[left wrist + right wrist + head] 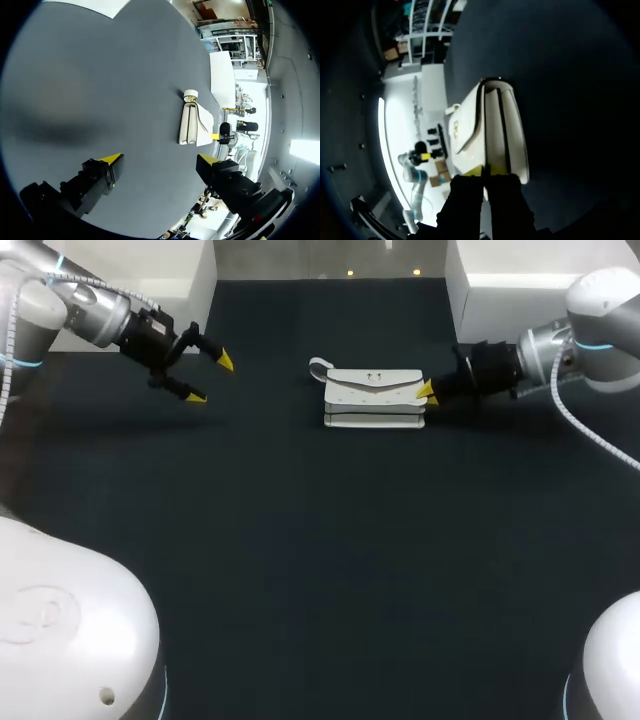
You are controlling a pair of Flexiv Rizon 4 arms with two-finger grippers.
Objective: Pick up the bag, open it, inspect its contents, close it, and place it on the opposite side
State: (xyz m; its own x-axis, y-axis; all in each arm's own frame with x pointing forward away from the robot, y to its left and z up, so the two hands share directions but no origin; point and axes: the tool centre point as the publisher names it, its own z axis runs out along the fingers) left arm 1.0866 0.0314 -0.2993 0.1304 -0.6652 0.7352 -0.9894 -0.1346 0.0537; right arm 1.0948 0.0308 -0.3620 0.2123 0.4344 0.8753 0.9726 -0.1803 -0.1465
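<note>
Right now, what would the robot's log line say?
left gripper open, away from bag | right gripper at bag's end | bag closed on table

Bag [372, 398]: white, with dark seam lines and a dotted row along the flap edge. Counter [300, 560]: plain, near-black. Left hand [210, 379] and right hand [428, 394]: black, yellow tips.

Bag [373, 398]: right end blocked by right gripper [428, 393], touching or just beside it. Left end, near side and top unobstructed; left gripper [208, 378] stands well apart.
</note>
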